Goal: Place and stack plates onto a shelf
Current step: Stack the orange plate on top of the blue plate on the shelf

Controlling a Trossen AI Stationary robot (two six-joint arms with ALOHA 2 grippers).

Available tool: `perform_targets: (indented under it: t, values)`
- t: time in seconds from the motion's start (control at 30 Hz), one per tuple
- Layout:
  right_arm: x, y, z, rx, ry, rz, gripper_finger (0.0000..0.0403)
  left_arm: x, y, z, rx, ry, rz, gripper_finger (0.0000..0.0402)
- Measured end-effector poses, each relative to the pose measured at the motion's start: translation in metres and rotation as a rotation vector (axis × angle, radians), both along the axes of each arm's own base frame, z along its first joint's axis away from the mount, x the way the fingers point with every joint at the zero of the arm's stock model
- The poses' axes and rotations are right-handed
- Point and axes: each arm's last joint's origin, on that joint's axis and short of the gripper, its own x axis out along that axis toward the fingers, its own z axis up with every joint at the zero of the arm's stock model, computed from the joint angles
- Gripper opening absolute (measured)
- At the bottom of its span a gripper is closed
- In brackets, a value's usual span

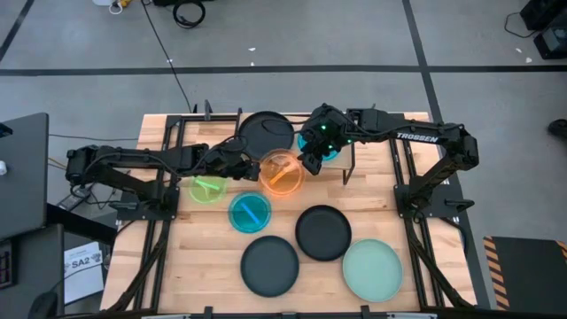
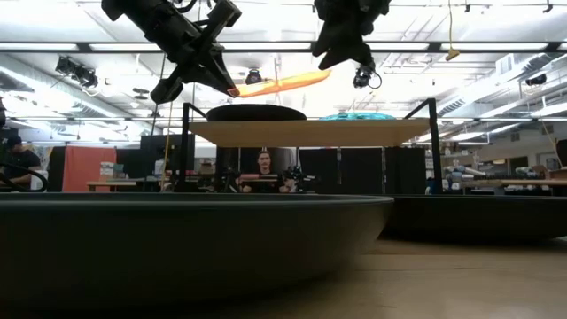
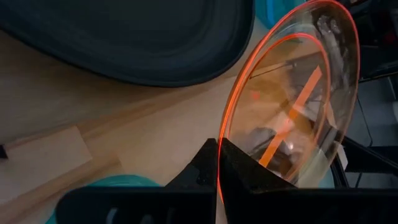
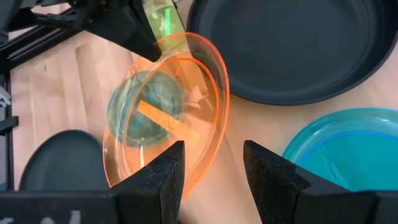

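left gripper (image 3: 219, 171): we pinch rim of orange plate (image 1: 282, 172), held above shelf (image 2: 310, 133) | right gripper (image 4: 212, 163): jaws apart, empty, near plate's far edge | advice: we level the tilted plate before lowering beside black plate (image 1: 265, 132)

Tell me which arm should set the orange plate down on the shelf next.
Right. The left claw already grips the orange plate by the rim above the shelf; the right claw is open, ready to take it.
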Motion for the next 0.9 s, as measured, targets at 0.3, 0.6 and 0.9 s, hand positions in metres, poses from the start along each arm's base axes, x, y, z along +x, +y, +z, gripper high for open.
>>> perform_targets:
  t: [0.3,0.6,0.9]
  values:
    - [0.0001,0.0,0.0001,0.0,-0.001,0.0,0.017,0.0034,0.0007,0.0049,0.015,-0.061,0.009,0.0009]
    - [0.0001,0.0,0.0001,0.0,-0.001,0.0,0.0162,0.0047,0.001,0.0068,0.019,-0.085,0.012,0.0009]
    - [0.0,0.0,0.0,0.0,0.0,0.0,0.0114,0.0055,0.0011,0.0081,0.021,-0.102,0.012,0.0009]
